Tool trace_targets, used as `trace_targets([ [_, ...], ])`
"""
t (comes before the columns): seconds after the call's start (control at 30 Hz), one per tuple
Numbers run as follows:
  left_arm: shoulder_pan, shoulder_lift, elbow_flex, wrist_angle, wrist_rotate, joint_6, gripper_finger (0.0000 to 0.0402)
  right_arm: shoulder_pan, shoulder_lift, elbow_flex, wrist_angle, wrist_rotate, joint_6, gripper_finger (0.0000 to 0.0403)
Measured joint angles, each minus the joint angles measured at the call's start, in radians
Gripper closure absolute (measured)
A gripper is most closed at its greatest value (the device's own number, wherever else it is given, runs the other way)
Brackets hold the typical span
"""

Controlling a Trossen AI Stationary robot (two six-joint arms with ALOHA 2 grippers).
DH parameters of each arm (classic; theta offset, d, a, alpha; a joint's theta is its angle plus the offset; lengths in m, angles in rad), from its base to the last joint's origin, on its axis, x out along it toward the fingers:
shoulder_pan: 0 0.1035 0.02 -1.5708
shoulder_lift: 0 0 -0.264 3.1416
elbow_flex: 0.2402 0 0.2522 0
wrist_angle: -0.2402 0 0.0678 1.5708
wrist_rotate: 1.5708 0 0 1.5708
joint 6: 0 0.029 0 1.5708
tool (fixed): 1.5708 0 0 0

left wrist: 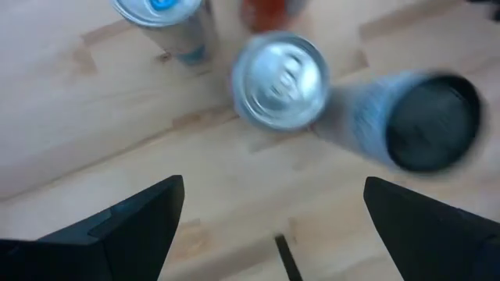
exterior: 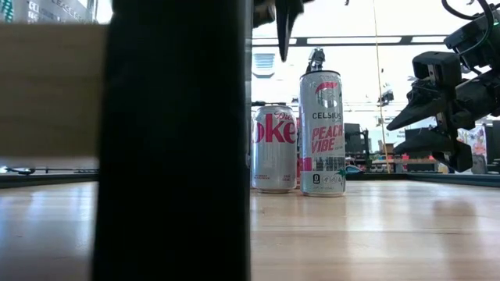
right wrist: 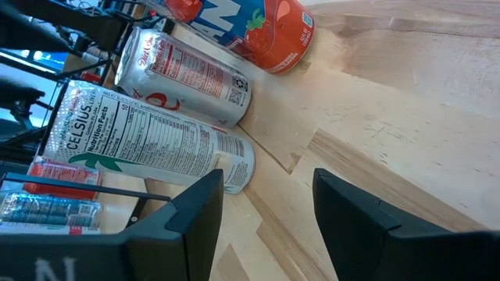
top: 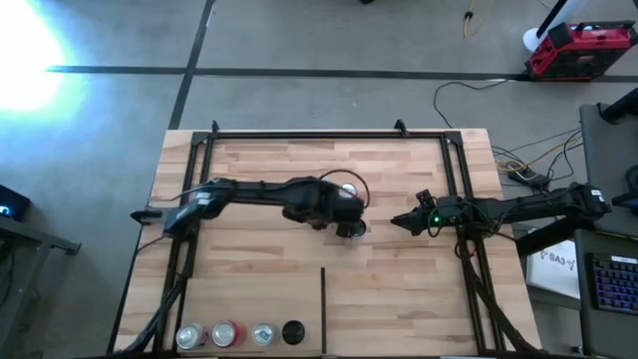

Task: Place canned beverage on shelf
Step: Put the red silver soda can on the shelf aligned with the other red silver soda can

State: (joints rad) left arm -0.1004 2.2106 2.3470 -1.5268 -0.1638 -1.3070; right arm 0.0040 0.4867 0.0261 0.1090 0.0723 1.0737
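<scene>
The high view has a blown-out white glare at its upper left corner on the floor (top: 30, 50), while the shelf (top: 259, 160) is evenly lit with only soft shadows under the arms. In the low view, bright ceiling lights and windows behind backlight the scene; a broad dark post (exterior: 176, 140) stands close and out of focus, but the Celsius can (exterior: 322, 133) is sharp. The left wrist view is smeared by blur: the can tops (left wrist: 279, 80) and a dark can (left wrist: 426, 121) lack crisp edges. The right wrist view is bright and clear, labels legible.
</scene>
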Motion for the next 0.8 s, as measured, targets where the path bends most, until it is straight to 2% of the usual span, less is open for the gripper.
trace_targets([
  [0.33, 0.117, 0.061, 0.006, 0.022, 0.135, -0.039, 0.0022, 0.0, 0.0, 0.0, 0.0, 0.0, 0.0, 0.022],
  [0.5, 0.125, 0.061, 0.008, 0.048, 0.137, -0.043, 0.0022, 0.0, 0.0, 0.0, 0.0, 0.0, 0.0, 0.022],
  [0.8, 0.129, 0.086, 0.009, 0.085, 0.11, -0.149, 0.0022, 0.0, 0.0, 0.0, 0.0, 0.0, 0.0, 0.022],
])
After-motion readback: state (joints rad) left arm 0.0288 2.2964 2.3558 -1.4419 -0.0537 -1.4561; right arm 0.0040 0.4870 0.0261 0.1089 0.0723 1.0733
